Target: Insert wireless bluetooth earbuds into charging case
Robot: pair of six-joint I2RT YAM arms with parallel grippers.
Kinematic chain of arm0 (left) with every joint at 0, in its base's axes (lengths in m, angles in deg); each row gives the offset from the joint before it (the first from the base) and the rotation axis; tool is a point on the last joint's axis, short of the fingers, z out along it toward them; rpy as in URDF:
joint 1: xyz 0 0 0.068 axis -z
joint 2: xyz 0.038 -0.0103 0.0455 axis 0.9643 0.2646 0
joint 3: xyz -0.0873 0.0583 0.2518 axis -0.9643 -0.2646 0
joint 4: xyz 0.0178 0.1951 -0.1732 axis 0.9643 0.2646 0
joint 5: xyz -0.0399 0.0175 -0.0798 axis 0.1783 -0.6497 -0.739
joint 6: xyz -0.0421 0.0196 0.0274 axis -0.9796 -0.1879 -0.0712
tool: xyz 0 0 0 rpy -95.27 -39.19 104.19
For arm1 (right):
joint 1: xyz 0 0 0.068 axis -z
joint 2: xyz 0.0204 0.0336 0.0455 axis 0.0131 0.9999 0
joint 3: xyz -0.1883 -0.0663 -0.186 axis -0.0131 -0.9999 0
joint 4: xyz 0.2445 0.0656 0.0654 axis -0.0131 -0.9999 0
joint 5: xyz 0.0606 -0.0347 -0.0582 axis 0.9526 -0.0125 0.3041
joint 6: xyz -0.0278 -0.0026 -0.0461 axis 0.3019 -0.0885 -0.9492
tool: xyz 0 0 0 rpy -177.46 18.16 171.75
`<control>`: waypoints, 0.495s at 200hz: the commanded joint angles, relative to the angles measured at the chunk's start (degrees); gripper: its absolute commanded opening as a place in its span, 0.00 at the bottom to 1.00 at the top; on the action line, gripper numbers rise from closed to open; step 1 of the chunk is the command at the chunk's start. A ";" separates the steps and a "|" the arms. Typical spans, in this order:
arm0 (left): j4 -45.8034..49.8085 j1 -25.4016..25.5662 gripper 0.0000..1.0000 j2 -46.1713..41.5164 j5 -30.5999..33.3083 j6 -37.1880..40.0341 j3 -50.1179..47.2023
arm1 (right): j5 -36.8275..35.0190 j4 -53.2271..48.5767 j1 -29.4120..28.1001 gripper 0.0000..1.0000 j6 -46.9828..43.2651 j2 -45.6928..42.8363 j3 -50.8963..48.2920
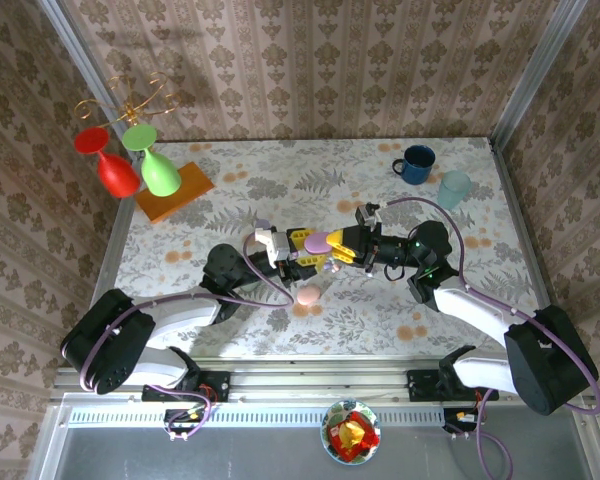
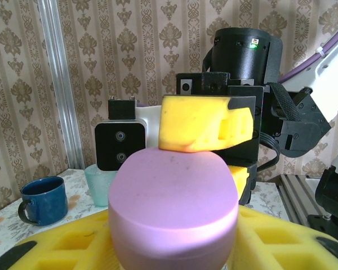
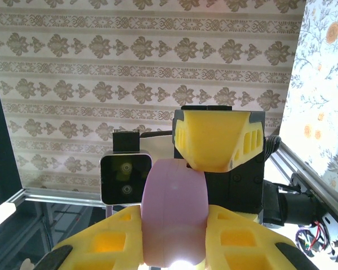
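A lilac pebble-shaped charging case [image 1: 318, 242] hangs above the middle of the table, its lid closed. Both grippers are around it from opposite sides. My left gripper [image 1: 313, 246] is closing on it, and in the left wrist view the case [image 2: 174, 208] fills the gap between the yellow pads [image 2: 281, 236]. My right gripper [image 1: 332, 243] is shut on it, and the case [image 3: 173, 214] stands on edge between that gripper's pads [image 3: 236, 239]. A second, pinkish case [image 1: 307, 296] lies on the table just below them. The earbuds are hidden.
A blue mug [image 1: 415, 164] and a pale teal cup [image 1: 454, 188] stand at the back right. An orange block [image 1: 173, 190] sits at the back left under a red glass [image 1: 115, 172] and a green glass [image 1: 158, 170]. A bowl [image 1: 350, 432] sits below the table's front rail.
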 commanded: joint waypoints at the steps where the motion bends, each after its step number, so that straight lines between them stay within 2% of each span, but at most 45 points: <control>1: -2.32 -0.07 0.48 0.50 -1.07 -0.45 0.50 | -0.60 0.55 -0.33 0.00 -1.20 -0.32 1.94; 18: -2.30 -0.04 0.45 0.46 -1.22 -0.60 0.46 | -0.58 0.28 -0.25 0.00 -1.29 -0.41 2.02; 34: -2.33 -0.06 0.32 0.29 -1.56 -0.81 0.75 | -0.58 -0.33 -0.26 0.00 -1.40 -0.41 2.04; 53: -2.17 -0.04 0.24 -0.19 -1.72 -0.98 0.95 | -0.63 -1.28 -0.32 0.01 -2.00 -0.71 2.02; 75: -2.13 -0.21 0.24 -0.41 -1.22 -1.32 0.68 | -0.95 -3.52 0.54 0.26 -3.17 -1.87 2.11; 87: -2.11 -0.25 0.24 -0.41 -1.35 -1.98 0.51 | -1.57 -5.85 1.65 0.44 -4.98 -3.41 2.02; 99: -2.12 -0.43 0.24 -0.26 -1.54 -2.46 0.25 | -2.47 -10.18 2.98 0.55 -7.35 -5.41 2.02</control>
